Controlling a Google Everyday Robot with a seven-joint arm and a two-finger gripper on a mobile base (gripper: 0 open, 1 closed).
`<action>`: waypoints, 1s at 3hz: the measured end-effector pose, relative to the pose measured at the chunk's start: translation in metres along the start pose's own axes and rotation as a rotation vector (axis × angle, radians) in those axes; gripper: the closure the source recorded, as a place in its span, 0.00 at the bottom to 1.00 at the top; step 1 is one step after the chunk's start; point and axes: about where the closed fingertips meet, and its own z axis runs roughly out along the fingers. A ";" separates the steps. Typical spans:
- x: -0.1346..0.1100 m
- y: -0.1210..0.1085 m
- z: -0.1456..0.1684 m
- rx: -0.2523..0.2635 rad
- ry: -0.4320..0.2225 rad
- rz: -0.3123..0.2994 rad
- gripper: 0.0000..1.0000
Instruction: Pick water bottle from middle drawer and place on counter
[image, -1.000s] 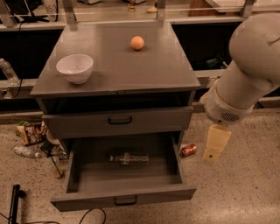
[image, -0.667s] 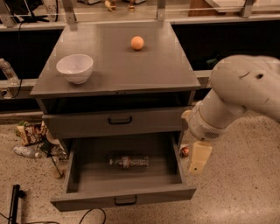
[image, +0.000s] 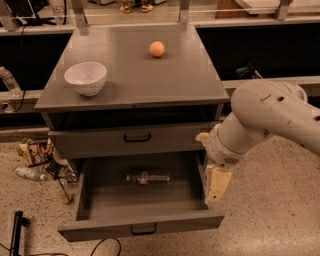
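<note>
The water bottle (image: 148, 177) lies on its side in the middle of the open drawer (image: 140, 222), cap end to the left. My gripper (image: 216, 185) hangs from the white arm (image: 265, 117) over the drawer's right edge, to the right of the bottle and apart from it. It holds nothing that I can see. The grey counter (image: 135, 80) is the cabinet top above the drawers.
A white bowl (image: 86, 77) stands at the counter's left and an orange ball (image: 157, 48) at its back. A shut drawer front (image: 135, 140) sits above the open drawer. Snack bags (image: 35, 152) lie on the floor to the left. A black pole (image: 17, 230) stands at lower left.
My arm and gripper have moved left, from beside the cabinet to the open drawer's right edge. They now hide the red can on the floor. The bottle has not moved.
</note>
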 end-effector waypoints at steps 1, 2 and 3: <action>-0.014 0.002 0.036 -0.041 -0.099 0.014 0.00; -0.035 0.001 0.081 -0.086 -0.203 0.019 0.00; -0.059 -0.008 0.127 -0.104 -0.289 0.038 0.00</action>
